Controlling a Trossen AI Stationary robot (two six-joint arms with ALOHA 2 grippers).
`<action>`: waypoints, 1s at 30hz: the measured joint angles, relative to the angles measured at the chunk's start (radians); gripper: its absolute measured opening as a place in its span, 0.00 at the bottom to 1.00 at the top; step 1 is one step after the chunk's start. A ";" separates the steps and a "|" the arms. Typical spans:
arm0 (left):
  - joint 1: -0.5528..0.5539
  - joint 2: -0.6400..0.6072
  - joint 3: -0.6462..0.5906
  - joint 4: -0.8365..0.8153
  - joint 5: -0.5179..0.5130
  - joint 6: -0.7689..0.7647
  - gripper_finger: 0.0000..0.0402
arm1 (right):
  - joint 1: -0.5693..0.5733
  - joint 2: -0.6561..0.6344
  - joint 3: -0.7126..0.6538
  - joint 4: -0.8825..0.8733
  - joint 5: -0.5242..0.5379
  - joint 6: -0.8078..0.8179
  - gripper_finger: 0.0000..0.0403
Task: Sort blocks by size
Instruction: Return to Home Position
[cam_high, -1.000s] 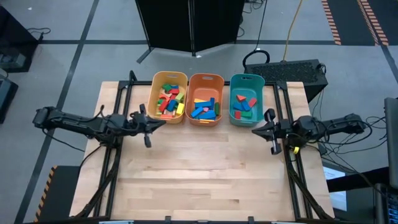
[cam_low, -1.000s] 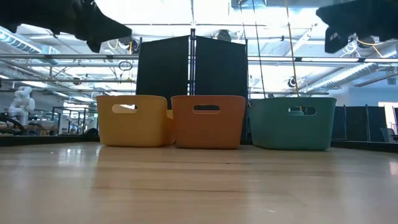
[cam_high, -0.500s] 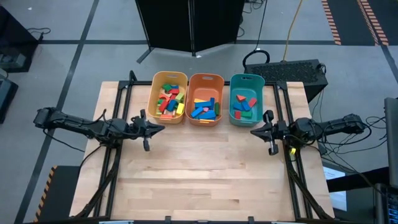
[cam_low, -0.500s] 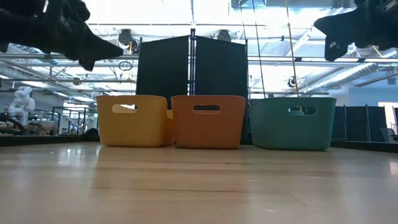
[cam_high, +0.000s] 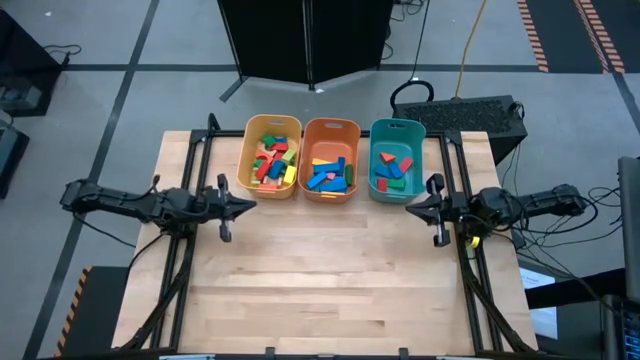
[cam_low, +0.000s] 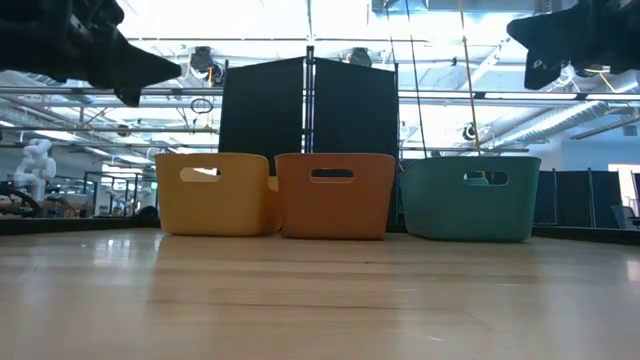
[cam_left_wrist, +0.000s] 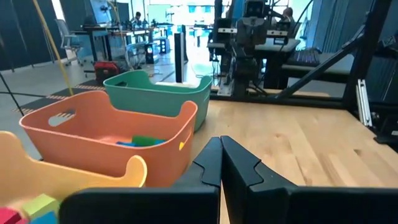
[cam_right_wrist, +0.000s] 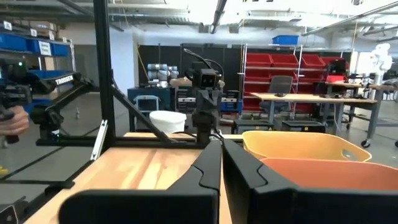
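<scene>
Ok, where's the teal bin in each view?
High view: teal bin, rightmost of the row.
Low view: teal bin, right of centre.
Left wrist view: teal bin, beyond the orange bin.
Right wrist view: not in it.
Landmark: the orange bin next to it, in all four.

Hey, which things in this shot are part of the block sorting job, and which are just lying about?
In the job: blocks, all lying in the yellow bin, orange bin and teal bin; left gripper and right gripper, both shut and empty.
Just about: black screen and black box, both beyond the table.
</scene>
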 joint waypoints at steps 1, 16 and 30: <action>0.000 -0.017 0.000 -0.023 0.000 -0.002 0.00 | 0.000 -0.004 0.001 -0.011 0.000 0.001 0.00; 0.000 -0.189 0.000 -0.264 0.000 -0.075 0.00 | 0.004 -0.015 0.001 -0.122 0.064 0.092 0.00; 0.000 -0.304 0.000 -0.343 0.020 -0.070 0.00 | 0.001 -0.173 0.001 -0.169 -0.027 0.060 0.00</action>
